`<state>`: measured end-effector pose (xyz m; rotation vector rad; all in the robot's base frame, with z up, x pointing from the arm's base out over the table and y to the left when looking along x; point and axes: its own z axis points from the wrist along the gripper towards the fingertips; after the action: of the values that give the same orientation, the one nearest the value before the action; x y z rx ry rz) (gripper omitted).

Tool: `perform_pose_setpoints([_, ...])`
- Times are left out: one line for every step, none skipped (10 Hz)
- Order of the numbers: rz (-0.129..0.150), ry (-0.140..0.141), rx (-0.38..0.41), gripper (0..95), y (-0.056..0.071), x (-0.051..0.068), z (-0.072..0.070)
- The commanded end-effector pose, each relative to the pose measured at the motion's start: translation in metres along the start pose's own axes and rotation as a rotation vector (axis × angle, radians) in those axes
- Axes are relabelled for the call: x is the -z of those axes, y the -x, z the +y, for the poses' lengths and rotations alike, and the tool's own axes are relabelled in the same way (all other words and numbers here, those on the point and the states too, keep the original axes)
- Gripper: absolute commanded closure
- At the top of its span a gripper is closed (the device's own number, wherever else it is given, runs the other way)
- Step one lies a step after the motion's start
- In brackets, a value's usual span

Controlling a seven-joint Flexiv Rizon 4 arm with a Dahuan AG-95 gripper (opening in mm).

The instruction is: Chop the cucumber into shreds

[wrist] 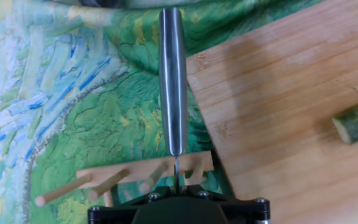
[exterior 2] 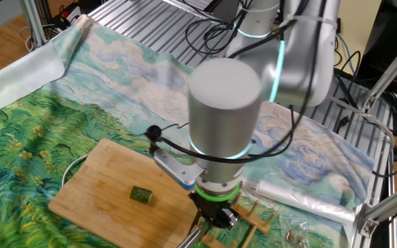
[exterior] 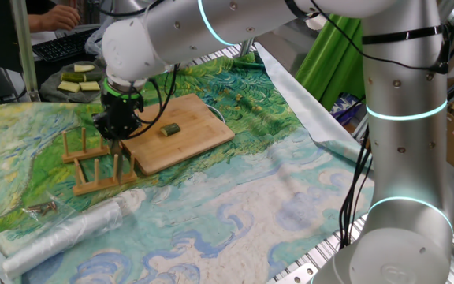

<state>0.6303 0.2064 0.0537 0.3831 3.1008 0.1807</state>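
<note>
The board (exterior: 181, 132) lay on the cloth (exterior: 235, 197), with the cucumber (exterior: 170, 129) near its middle. Just left of the board stood the rack (exterior: 101, 162), touching its left corner. The gripper (exterior: 118, 136) hung over the rack. A plastic roll (exterior: 69, 233) lay nearer. Far left, slabs (exterior: 80, 80) sat on a dark grey cloth.
</note>
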Motion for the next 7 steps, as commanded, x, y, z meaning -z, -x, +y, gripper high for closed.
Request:
perform_pose_setpoints([-0.009,-0.042,-0.014,95.0,-0.003,0.011,0.008])
perform_pose_setpoints([-0.001,-0.051,-0.03,95.0,-0.004,0.021,0.014])
perform_pose_setpoints([0.003,-0.055,-0.034,95.0,-0.005,0.029,0.015])
perform_pose_setpoints([0.008,-0.062,-0.036,95.0,-0.006,0.037,0.017])
perform_pose_setpoints([0.014,-0.072,-0.036,95.0,-0.007,0.046,0.018])
perform_pose_setpoints([0.019,-0.086,-0.036,95.0,-0.007,0.055,0.018])
perform_pose_setpoints([0.026,-0.104,-0.035,95.0,-0.008,0.066,0.019])
